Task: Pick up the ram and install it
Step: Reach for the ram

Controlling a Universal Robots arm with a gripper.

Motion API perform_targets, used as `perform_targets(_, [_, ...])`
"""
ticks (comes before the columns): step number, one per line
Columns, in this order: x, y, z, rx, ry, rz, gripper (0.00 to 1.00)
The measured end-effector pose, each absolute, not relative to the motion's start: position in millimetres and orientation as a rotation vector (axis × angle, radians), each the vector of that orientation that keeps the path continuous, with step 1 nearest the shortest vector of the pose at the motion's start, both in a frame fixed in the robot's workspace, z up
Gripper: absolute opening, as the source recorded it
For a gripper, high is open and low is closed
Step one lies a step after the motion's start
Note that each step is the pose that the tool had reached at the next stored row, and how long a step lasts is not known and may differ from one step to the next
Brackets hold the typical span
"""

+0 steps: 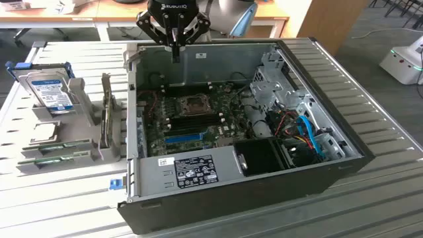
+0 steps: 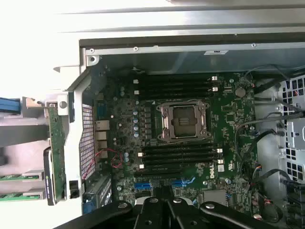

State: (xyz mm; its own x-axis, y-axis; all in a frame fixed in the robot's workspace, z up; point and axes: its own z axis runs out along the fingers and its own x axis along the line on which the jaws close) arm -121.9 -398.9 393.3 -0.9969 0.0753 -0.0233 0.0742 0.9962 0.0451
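Two look-alike green ram sticks lie in the grey holder on the exterior view's left, one (image 1: 58, 147) just behind the other (image 1: 45, 161). Their ends also show in the wrist view (image 2: 12, 177) (image 2: 12, 195). My gripper (image 1: 175, 57) hangs shut and holds nothing, above the far wall of the open computer case (image 1: 218, 191), well away from the sticks. In the wrist view its black fingers (image 2: 159, 207) are pressed together over the motherboard (image 2: 228, 114). Black memory slots (image 2: 178, 155) run on both sides of the processor socket (image 2: 183, 119).
The holder also carries a blue-labelled hard drive (image 1: 51, 91), a square chip (image 1: 41, 131) and an upright card (image 1: 107, 119). Inside the case are a black fan housing (image 1: 264, 156), blue and red cables (image 1: 310, 136) and a metal drive cage (image 1: 274, 82). All stands on a slatted metal table (image 1: 59, 198).
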Motion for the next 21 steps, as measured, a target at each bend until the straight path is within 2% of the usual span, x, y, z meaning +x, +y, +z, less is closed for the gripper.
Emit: perform_targets(21, [-137.9,-398.9,393.1,0.117,3.120,0.069,0.10])
